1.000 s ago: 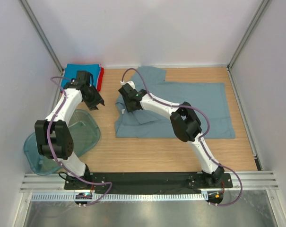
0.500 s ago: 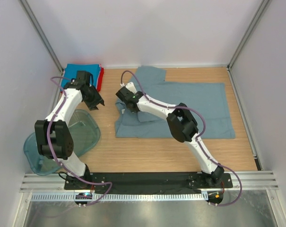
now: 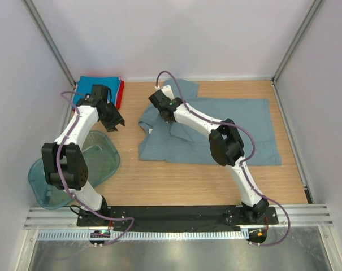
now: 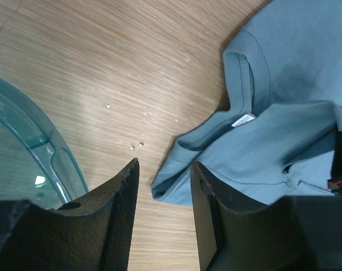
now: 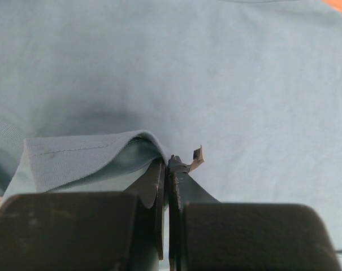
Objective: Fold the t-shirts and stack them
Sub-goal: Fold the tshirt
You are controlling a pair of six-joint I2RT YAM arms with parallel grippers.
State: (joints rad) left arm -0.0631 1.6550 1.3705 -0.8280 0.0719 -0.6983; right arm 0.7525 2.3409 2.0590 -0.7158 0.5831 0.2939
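Right gripper point(image 5: 168, 168) is clamping shut on a hemmed flap of the dusty grey-blue cloth t-shirt point(image 3: 255, 127), which is lying spread over the wooden table point(image 3: 182, 175) toward its far right corner, seemingly to carry a fold across; left gripper point(image 4: 164, 169) is hovering, fingers apart, near the left edge, apparently waiting.

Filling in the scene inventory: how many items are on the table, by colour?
grey-blue t-shirt: 1
bright blue t-shirt: 1
red t-shirt: 1
teal tub: 1
Total: 4
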